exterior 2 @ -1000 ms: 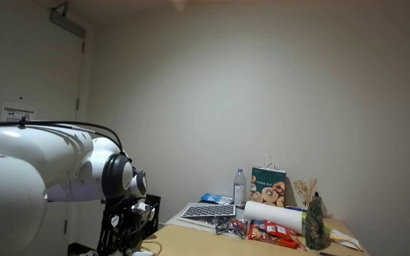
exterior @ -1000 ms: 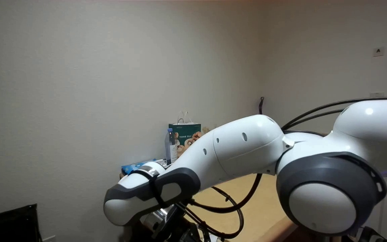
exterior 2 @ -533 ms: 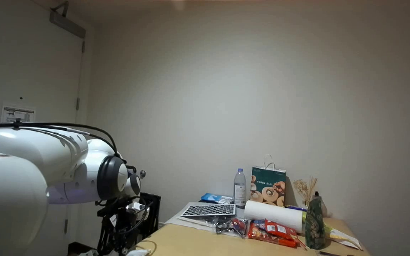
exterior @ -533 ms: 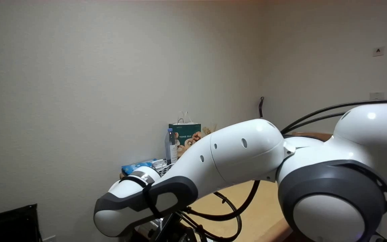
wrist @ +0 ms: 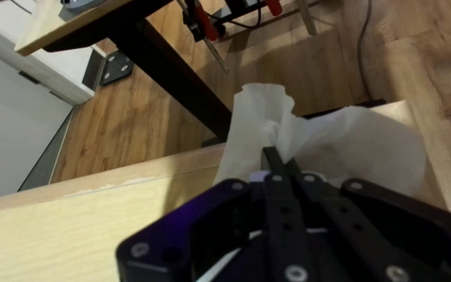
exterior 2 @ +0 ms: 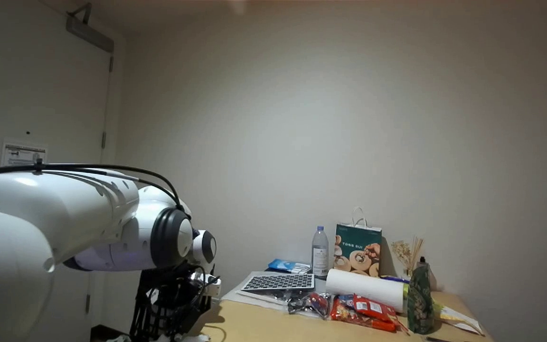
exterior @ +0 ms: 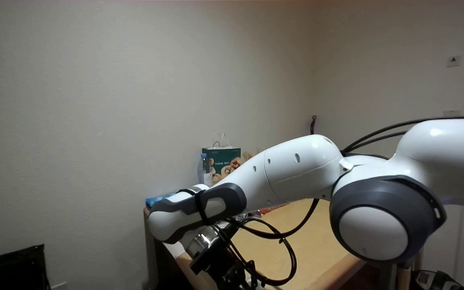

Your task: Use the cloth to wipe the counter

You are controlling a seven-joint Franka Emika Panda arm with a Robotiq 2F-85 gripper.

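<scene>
The white cloth (wrist: 358, 145) is pinched at its middle by my gripper (wrist: 283, 160), whose fingers are shut on it in the wrist view. Its two sides fan out past the fingertips, over the edge and corner of the tan wooden counter (wrist: 73, 227). Whether the cloth presses on the wood I cannot tell. In an exterior view a scrap of the white cloth (exterior 2: 198, 338) shows at the bottom, under the black gripper body. The counter (exterior: 308, 237) lies below the arm, with the fingertips out of sight in both exterior views.
At the counter's back stand a checkered board (exterior 2: 279, 281), a bottle (exterior 2: 320, 251), a green paper bag (exterior 2: 358, 247), a white paper roll (exterior 2: 366, 287), red packets (exterior 2: 363, 313) and a dark green pouch (exterior 2: 420, 299). Beyond the counter's edge is wooden floor (wrist: 104, 137) with a dark table leg (wrist: 174, 74).
The arm shifted left and slightly lower, then swung back rightward past its starting place, carrying the gripper and cloth along. The items at the back of the counter stayed put.
</scene>
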